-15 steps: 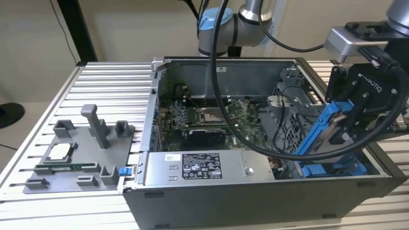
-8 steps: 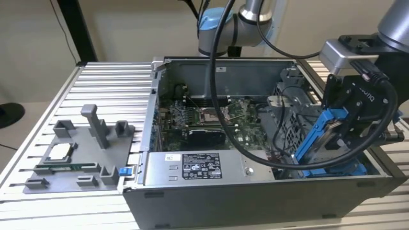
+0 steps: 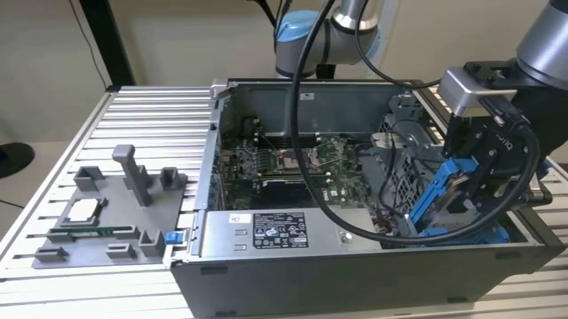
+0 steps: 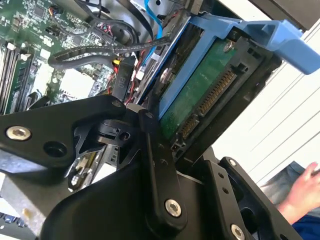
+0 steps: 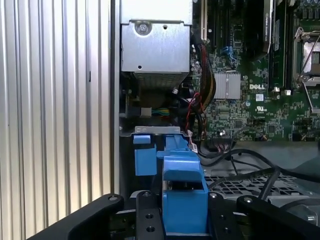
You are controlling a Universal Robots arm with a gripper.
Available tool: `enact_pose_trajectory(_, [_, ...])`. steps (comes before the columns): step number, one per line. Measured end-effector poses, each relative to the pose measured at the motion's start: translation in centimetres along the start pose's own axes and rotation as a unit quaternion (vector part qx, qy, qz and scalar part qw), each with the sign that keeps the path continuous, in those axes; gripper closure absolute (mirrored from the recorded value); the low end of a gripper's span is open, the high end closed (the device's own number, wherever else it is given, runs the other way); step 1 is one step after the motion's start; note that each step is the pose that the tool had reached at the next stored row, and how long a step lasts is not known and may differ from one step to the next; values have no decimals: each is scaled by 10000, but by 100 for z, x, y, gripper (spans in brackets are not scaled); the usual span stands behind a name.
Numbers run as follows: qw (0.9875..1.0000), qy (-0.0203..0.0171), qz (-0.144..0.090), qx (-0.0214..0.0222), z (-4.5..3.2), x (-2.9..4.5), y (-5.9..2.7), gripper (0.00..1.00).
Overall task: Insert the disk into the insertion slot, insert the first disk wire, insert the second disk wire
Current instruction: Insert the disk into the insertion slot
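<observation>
Your gripper [image 3: 469,199] has its jaws clamped on the disk [image 3: 441,189], which seems to hang tilted just above the insertion slot [image 3: 397,178]. I'd judge it 1 rigid, weighty, shock-sensitive block; hold its long sides, never the connector edge.

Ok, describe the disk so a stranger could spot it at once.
Find the open grey case. At its end on the exterior view's right, black jaws hold the disk tilted. Unlike the grey parts around, it has a blue frame.

Blue-framed disk [image 3: 451,193] tilts steeply at the insertion slot [image 3: 401,178].
</observation>
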State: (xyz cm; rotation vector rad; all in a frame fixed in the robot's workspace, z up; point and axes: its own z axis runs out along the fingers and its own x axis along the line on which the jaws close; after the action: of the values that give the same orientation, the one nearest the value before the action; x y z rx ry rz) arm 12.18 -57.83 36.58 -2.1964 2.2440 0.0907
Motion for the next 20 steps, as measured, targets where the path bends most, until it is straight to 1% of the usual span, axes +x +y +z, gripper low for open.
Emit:
enact_pose_trajectory(11, [10000, -3, -1, 0, 4, -1, -1, 100])
enact_pose_trajectory(12, [10000, -1, 0, 0, 3, 0, -1, 0])
enact_pose_trajectory(20, [10000, -1, 0, 0, -1, 1, 0, 0])
